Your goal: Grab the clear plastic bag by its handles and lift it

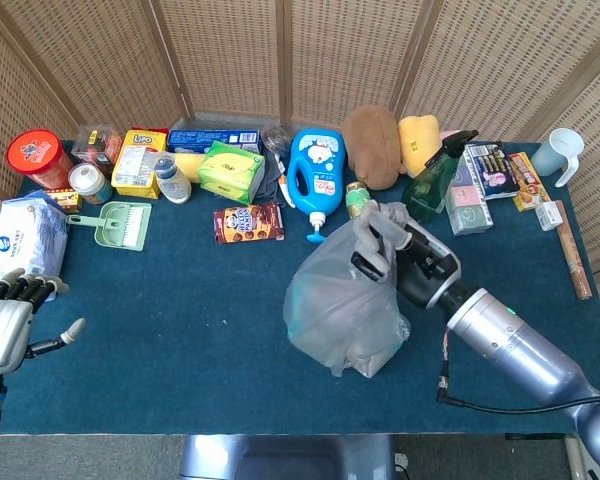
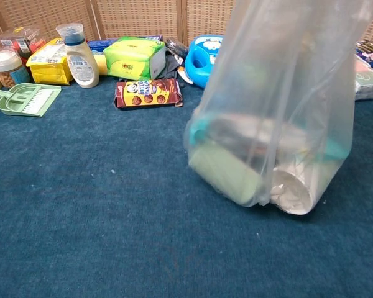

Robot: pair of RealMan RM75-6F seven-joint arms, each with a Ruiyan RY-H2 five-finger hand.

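The clear plastic bag hangs from my right hand, which grips its bunched handles near the table's middle. In the chest view the bag fills the right half of the frame and its bottom sits just off the blue cloth, with a pale green roll and white items inside. The right hand itself is out of the chest view. My left hand hovers at the table's near left corner, holding nothing, fingers slightly apart.
Along the back of the blue table stand a blue detergent bottle, a green tissue pack, a cookie box, a green spray bottle and a green dustpan. A white pack lies far left.
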